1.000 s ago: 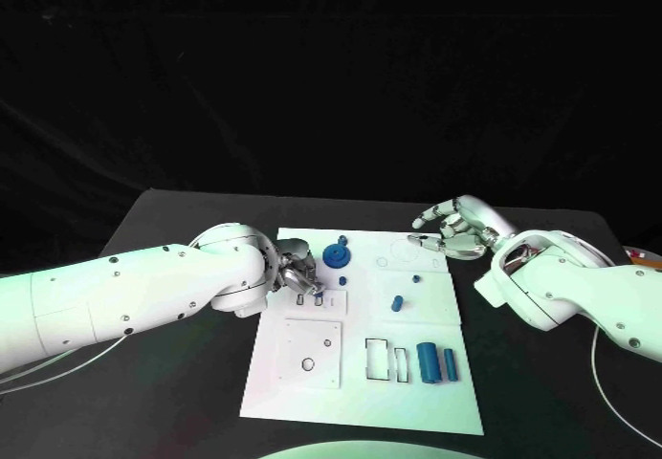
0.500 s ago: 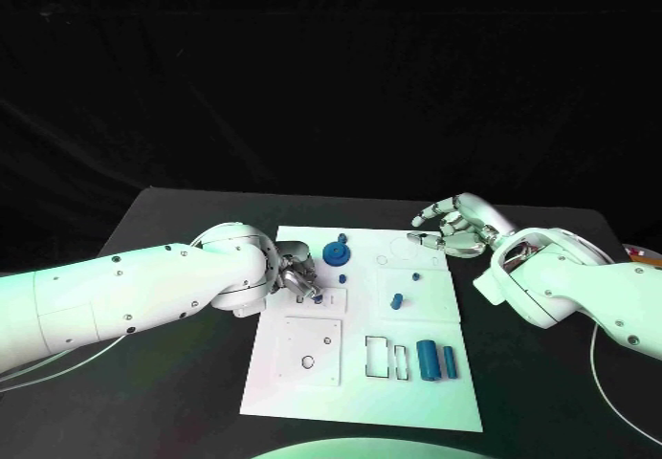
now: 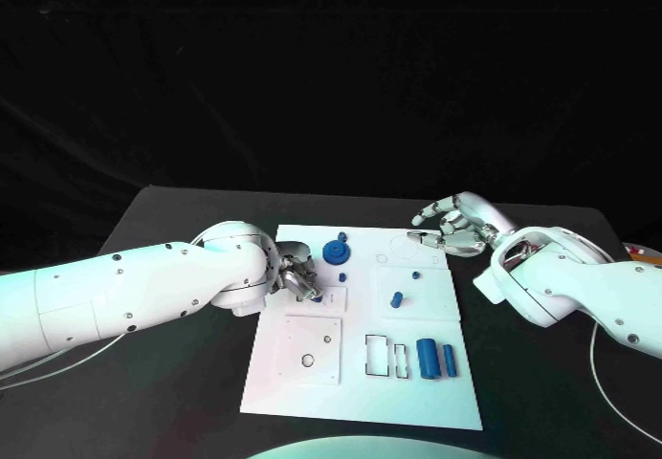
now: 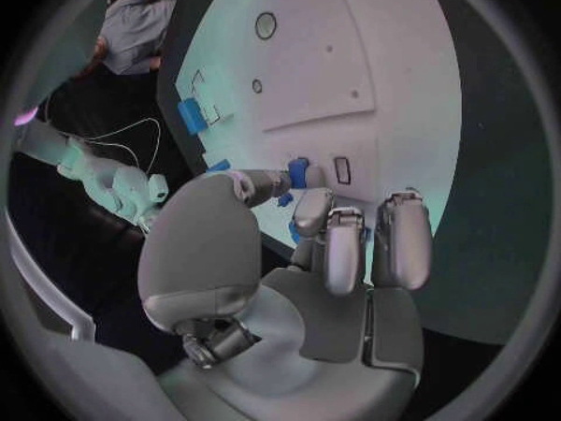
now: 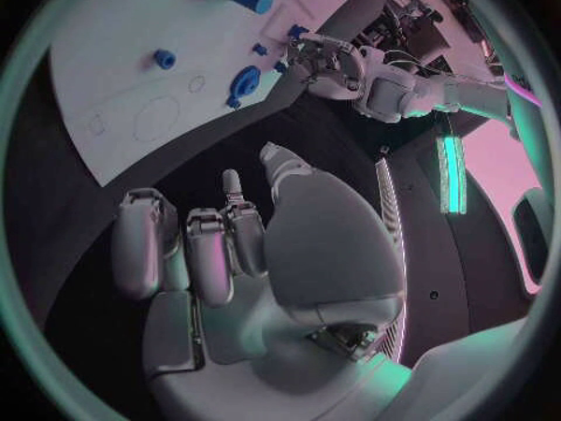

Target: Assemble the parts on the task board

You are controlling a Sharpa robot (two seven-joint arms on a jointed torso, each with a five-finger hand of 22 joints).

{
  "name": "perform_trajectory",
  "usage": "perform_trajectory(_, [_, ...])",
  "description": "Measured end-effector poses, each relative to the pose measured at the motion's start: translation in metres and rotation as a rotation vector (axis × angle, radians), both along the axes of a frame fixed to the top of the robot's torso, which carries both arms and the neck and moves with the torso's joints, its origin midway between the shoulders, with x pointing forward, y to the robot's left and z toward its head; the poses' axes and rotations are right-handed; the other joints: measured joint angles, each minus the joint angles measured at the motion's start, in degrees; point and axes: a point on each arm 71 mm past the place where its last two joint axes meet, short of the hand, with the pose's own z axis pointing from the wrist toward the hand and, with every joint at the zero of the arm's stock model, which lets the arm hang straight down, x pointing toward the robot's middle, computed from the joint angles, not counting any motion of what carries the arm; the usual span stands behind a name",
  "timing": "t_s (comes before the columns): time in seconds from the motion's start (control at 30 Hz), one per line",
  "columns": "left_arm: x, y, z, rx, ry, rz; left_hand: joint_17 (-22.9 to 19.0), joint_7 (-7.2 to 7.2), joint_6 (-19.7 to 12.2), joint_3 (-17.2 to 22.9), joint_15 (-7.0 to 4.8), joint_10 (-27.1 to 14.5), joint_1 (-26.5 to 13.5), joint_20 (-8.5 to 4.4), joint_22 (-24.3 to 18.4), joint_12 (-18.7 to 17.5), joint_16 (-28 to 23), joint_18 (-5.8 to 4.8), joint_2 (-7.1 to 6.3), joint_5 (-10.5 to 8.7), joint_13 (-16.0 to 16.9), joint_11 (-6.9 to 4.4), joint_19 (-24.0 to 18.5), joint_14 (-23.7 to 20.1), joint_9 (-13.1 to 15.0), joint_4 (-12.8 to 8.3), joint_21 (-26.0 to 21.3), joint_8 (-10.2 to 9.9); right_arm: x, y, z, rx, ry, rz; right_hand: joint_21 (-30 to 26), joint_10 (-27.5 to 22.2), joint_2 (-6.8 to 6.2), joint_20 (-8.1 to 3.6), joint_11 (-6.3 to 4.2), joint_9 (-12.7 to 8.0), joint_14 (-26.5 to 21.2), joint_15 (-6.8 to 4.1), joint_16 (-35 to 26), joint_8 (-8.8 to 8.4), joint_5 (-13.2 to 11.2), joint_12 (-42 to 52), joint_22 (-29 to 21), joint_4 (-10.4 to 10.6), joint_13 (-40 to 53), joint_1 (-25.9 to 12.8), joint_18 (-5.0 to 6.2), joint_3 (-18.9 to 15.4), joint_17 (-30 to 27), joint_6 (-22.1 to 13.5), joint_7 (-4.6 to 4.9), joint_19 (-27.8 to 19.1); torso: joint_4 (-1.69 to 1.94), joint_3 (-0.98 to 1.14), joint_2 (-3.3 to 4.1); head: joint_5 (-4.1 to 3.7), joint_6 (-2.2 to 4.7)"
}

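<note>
The left hand pinched a small blue plastic peg over the flat white task board; the right hand hovered beside the board, fingers curled, holding nothing.

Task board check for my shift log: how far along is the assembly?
Early, it seems. The blue gear stands on the task board. The left robot hand pinches a small blue part by the slots. Two blue cylinders lie loose. The right robot hand holds nothing.
</note>
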Motion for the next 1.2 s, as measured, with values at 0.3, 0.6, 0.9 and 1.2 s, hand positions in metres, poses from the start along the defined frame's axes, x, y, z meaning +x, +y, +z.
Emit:
perform_trajectory(0.3, [0.0007, -0.0004, -0.0003, 0.005, 0.004, -0.003, 0.0, 0.0, 0.0, 0.0, 0.0, 0.0, 0.0, 0.0, 0.0, 0.0, 0.0, 0.01, 0.04, -0.01, 0.0, 0.01, 0.0, 0.0, 1.2, 0.0, 0.0, 0.0, -0.0001, -0.0001, -0.0006, 0.0, 0.001, -0.001, 0.0, -0.2, 0.0, 0.0, -0.21, 0.0, 0.0, 0.0, 0.0, 0.0, 0.0, 0.0, 0.0, 0.0, 0.0, 0.0, 0.0, 0.0, 0.0, 0.0, 0.0, 0.0, 0.0, 0.02, -0.03, -0.04, 0.0])
perform_trajectory(0.6, [0.0021, -0.0029, -0.0006, 0.008, 0.008, -0.007, 0.0, 0.0, 0.0, 0.2, 0.0, 0.1, 0.0, -0.21, 0.0, 0.0, 0.0, 0.01, 0.05, -0.02, 0.0, -0.11, 0.2, 0.0, 7.7, 0.2, 0.0, 0.0, -0.0002, -0.0006, -0.0009, -0.001, 0.002, -0.001, 0.0, -0.2, 0.0, 0.0, -0.21, 0.0, 0.0, 0.0, 0.0, 0.0, 0.0, 0.0, 0.0, 0.0, 0.0, 0.0, 0.0, 0.0, 0.0, 0.0, 0.0, 0.0, 0.0, 0.02, 0.02, -0.08, -0.14])
perform_trajectory(0.9, [0.0036, -0.0035, -0.0022, 0.015, 0.017, -0.006, 0.0, -0.41, 0.8, 0.2, -0.43, 1.4, -1.7, -0.3, 0.0, 1.1, 0.0, 0.01, 0.26, -0.13, 1.2, -0.64, 1.1, 0.0, 8.4, 0.2, 0.4, 0.0, -0.0003, -0.001, -0.0016, -0.001, 0.004, -0.002, 0.0, -0.2, 0.0, 0.0, -0.21, 0.0, 0.0, 0.0, 0.0, -0.01, 0.2, 0.0, 0.0, 0.2, 0.0, 0.0, 0.0, -0.2, 0.0, 0.0, 0.0, 0.0, -0.02, 0.04, 0.02, -0.14, -0.44])
perform_trajectory(1.2, [0.0048, -0.0029, -0.0034, 0.021, 0.023, 0.001, 0.0, -2.23, 3.1, 0.1, -0.84, 2.1, -4.2, -0.52, 0.0, 1.4, 0.0, 0.02, 0.33, -0.41, 1.8, -1.25, 1.8, 0.0, 8.7, 0.1, 0.7, 0.0, -0.0004, -0.0013, -0.0023, -0.001, 0.005, -0.003, -0.2, -0.2, 0.26, 0.0, -0.21, 0.0, 0.0, 0.0, 0.0, -0.01, 0.2, 0.0, 0.0, 0.3, 0.0, -0.3, 0.0, -0.3, 0.0, 0.0, 0.0, 0.0, -0.02, 0.03, 0.01, -0.15, -0.48])
